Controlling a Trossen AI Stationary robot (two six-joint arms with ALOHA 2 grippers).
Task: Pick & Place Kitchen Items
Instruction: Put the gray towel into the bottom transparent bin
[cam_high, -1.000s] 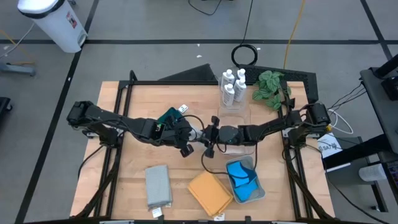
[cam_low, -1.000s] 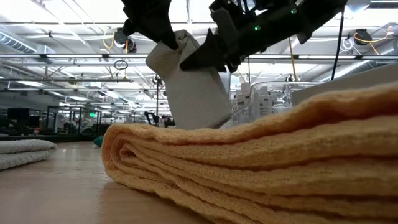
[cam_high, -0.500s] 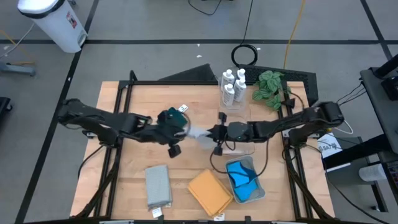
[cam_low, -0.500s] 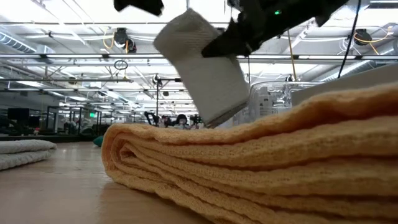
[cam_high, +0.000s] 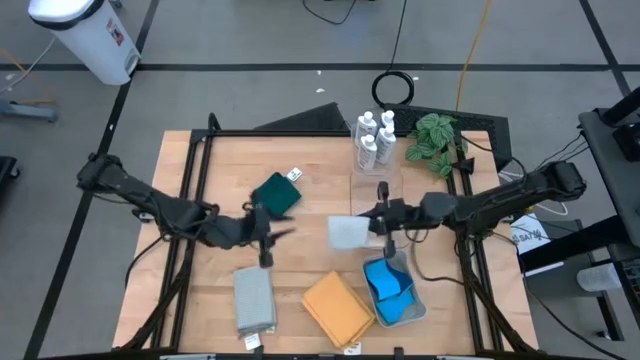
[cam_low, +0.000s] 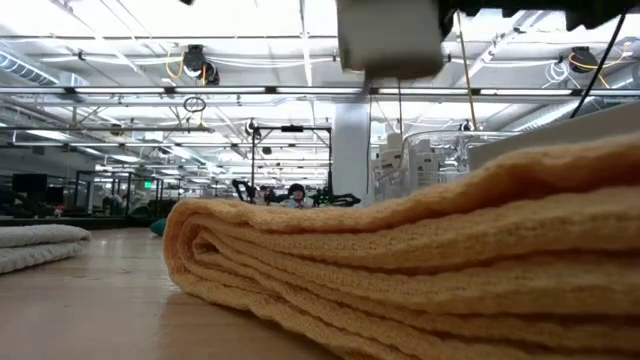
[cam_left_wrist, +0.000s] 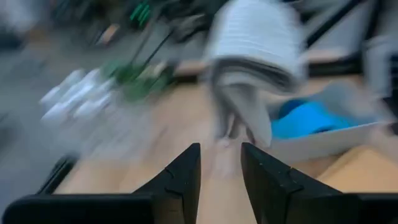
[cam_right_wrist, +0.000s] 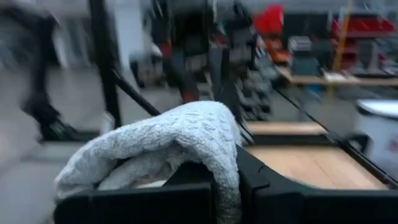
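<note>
Right tool (cam_high: 372, 222) is clamped on a pale grey cloth (cam_high: 347, 232) above the table (cam_high: 220, 170); left tool (cam_high: 268, 233) stands apart, empty.

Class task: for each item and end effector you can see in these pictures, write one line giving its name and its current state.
Light grey cloth: lifted, gripped by the right end effector.
Right end effector: shut on the light grey cloth.
Left end effector: fingers apart, empty.
Teal cloth: lying on the table.
Grey folded cloth: lying folded.
Orange cloth: lying folded.
Blue sponges: in the tray.
White bottles: upright.
</note>
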